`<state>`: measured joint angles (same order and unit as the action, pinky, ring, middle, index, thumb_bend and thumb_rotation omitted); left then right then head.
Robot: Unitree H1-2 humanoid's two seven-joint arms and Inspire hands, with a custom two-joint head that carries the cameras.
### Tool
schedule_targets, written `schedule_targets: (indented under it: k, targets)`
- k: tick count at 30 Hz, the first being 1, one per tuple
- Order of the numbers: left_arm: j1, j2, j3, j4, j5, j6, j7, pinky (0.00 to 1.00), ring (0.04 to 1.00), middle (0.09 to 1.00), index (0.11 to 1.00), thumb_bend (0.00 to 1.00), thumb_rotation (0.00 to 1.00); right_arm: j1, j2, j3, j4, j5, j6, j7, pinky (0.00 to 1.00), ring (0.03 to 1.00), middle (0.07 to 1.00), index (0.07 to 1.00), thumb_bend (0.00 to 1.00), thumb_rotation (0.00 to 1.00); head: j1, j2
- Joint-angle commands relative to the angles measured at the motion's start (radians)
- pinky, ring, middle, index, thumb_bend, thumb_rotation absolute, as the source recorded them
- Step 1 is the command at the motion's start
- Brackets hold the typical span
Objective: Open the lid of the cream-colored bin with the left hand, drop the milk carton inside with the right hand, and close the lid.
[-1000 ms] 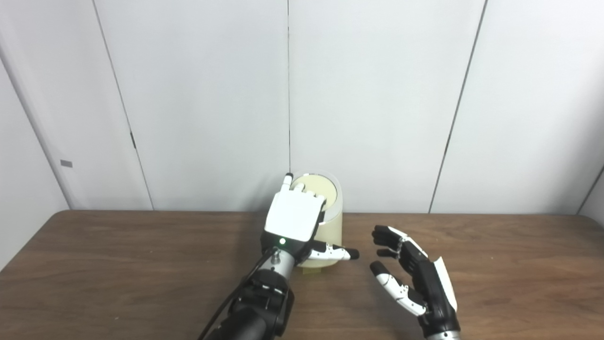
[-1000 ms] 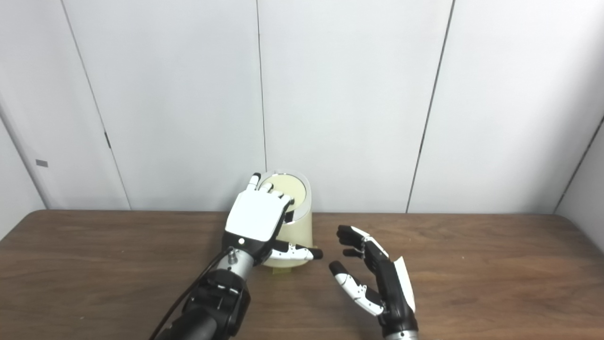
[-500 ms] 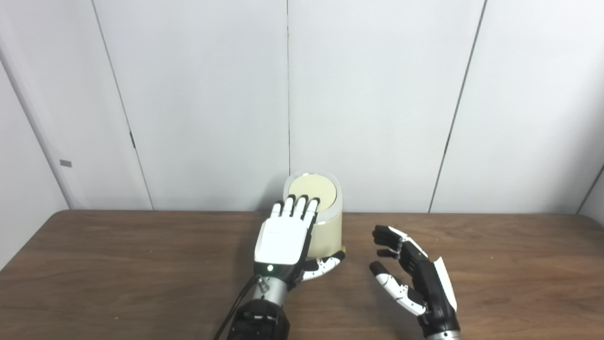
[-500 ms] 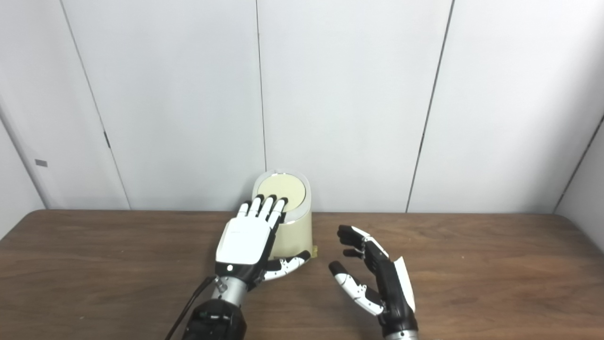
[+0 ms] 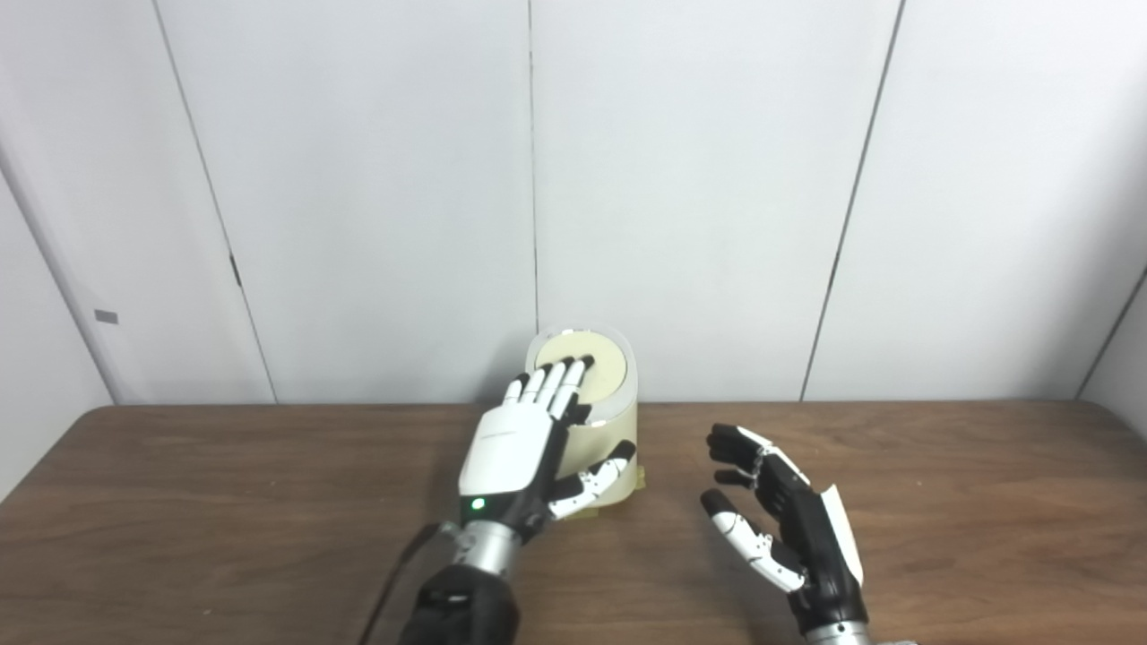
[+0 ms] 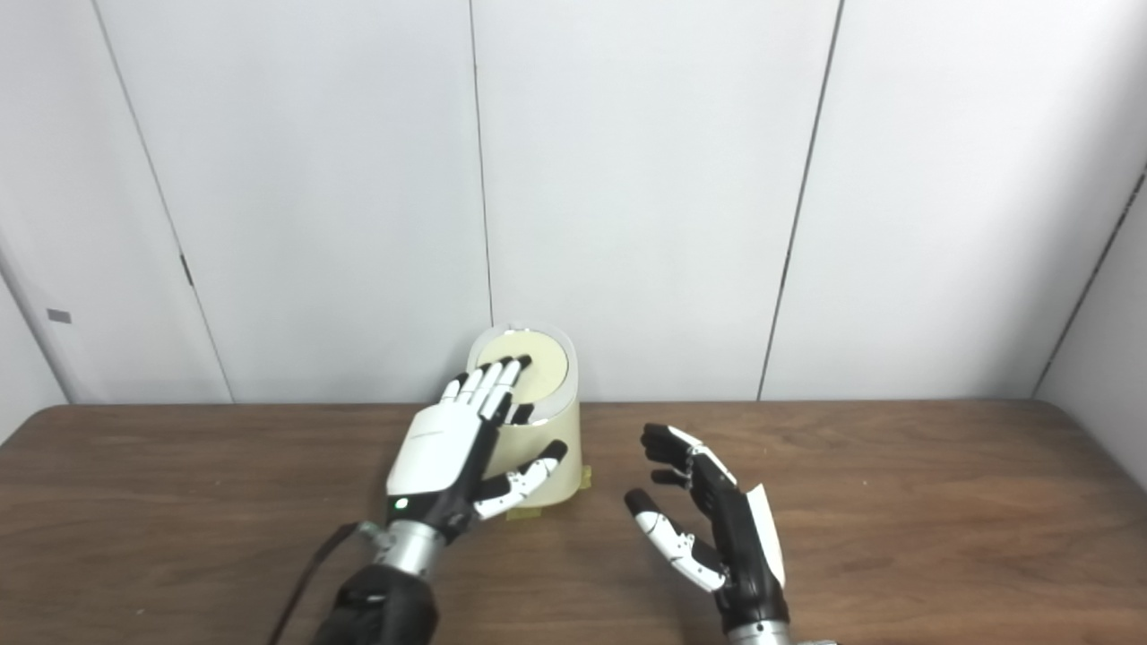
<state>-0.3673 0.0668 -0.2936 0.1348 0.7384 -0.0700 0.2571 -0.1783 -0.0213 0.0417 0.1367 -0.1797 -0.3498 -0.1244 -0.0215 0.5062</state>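
Observation:
The cream-colored bin point(image 5: 620, 425) stands at the back middle of the table, against the wall. Its round lid point(image 5: 607, 367) lies flat and closed inside a white rim. My left hand point(image 5: 515, 441) is open and stretched flat, its fingertips point(image 5: 564, 369) lying on the lid's near left edge. The thumb reaches across the bin's front. To the right of the bin my right hand point(image 5: 781, 528) hovers well above the table, open, palm turned left, holding nothing. No milk carton shows in either view.
The brown wooden table point(image 5: 224, 511) runs across the whole width. White wall panels point(image 5: 717, 179) rise right behind the bin. A small yellow tape patch point(image 5: 638, 481) sticks out at the bin's foot.
My left hand has drawn back from over the lid and risen, its curled fingers now straight on the lid's near edge. The right hand has stayed put. The camera shifted slightly.

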Motion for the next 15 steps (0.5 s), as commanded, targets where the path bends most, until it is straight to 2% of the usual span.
schedule_targets:
  k: [1,3,6,10,15]
  targets:
    - [0.002,0.002,0.034,-0.028,-0.081,-0.129,0.076,0.98,0.996,0.999,1.000,0.33,0.96,-0.008,0.013,-0.008,-0.004,-0.015,-0.046,-0.027,0.68,0.748,0.757,0.753,0.26,0.48,-0.001,0.001]
    - [0.035,0.002,0.062,-0.043,-0.147,-0.220,0.092,0.94,0.972,0.980,0.983,0.32,0.99,-0.010,0.012,-0.013,0.001,-0.007,-0.059,-0.028,0.68,0.747,0.755,0.752,0.26,0.49,-0.003,0.000]
    - [0.082,0.000,0.099,-0.073,-0.225,-0.311,0.094,0.90,0.942,0.944,0.944,0.34,1.00,-0.009,0.013,-0.015,-0.004,0.006,-0.057,-0.025,0.68,0.756,0.761,0.753,0.27,0.48,-0.006,-0.001]
    - [0.138,-0.001,0.139,-0.111,-0.306,-0.364,0.068,0.86,0.917,0.915,0.909,0.31,1.00,0.000,0.014,-0.019,-0.022,0.010,-0.049,-0.025,0.69,0.762,0.762,0.753,0.28,0.49,-0.008,0.000]
    - [0.188,0.017,0.163,-0.124,-0.392,-0.398,0.039,0.79,0.869,0.882,0.871,0.24,0.93,0.016,0.014,-0.023,-0.028,0.024,-0.068,-0.024,0.68,0.758,0.758,0.747,0.27,0.44,-0.010,-0.002]
